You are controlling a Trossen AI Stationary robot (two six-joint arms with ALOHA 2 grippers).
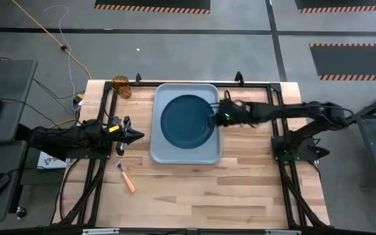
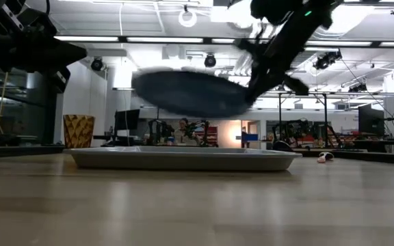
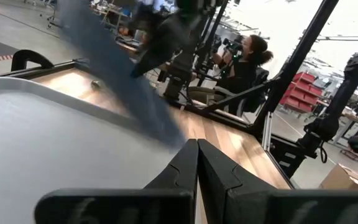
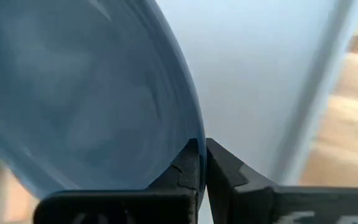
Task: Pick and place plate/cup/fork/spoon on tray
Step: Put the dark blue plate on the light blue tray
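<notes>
Pinching the plate (image 1: 187, 121) by its rim edge, the right gripper (image 1: 215, 117) holds it tilted in the air above the tray (image 1: 165, 151), while the left gripper (image 1: 138, 136), fingers closed on nothing, waits just beside the tray's other side, the cup (image 1: 121, 85) standing farther off.

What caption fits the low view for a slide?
Right hand holds the plate by its rim, above the tray.
</notes>
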